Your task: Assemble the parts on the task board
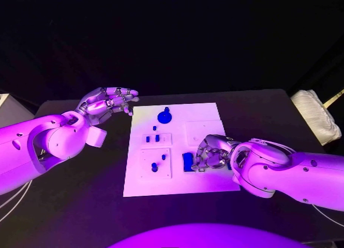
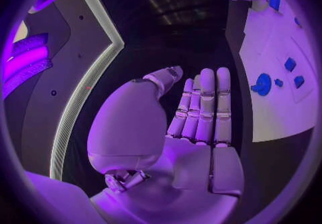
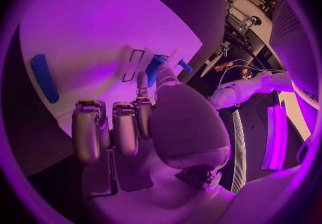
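Dim purple light throughout; bright glare on the white arms; wrist views bend straight edges.

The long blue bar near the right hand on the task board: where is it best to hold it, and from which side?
Probably at the middle of the long blue bar, from above, fingers across its narrow width. It lies flat on the task board, long sides free; the right hand is beside it.

From up at the head, one camera looks steeply down on the black worktop (image 1: 82, 206) and the whole task board (image 1: 209, 183). Each wrist camera sits close behind its own robot hand, the left (image 2: 195, 127) facing the board's edge, the right (image 3: 134, 127) low over it. All three share the board.
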